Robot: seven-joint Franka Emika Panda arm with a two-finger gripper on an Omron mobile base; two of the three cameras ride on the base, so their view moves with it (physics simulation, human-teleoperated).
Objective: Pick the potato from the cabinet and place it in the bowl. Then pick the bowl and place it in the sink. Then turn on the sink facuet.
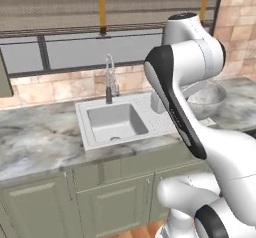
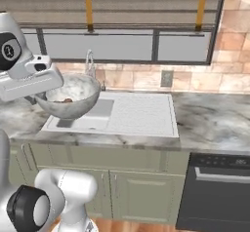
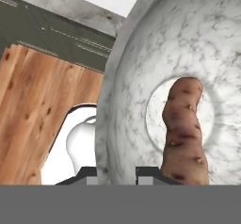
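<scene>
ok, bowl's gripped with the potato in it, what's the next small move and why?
Probably carry the bowl over the sink well, then lower it. The gripper is shut on the rim, the potato lies inside, and the bowl hangs in front of the counter.

The deep square well of the light grey rectangular sink (image 1: 116, 122) lies open, its ribbed drainboard bare. Behind it, the tall slim silver faucet (image 1: 109, 80) stands out of the way. The marbled whitish round bowl (image 2: 68, 95) hangs short of the sink's edge.
</scene>
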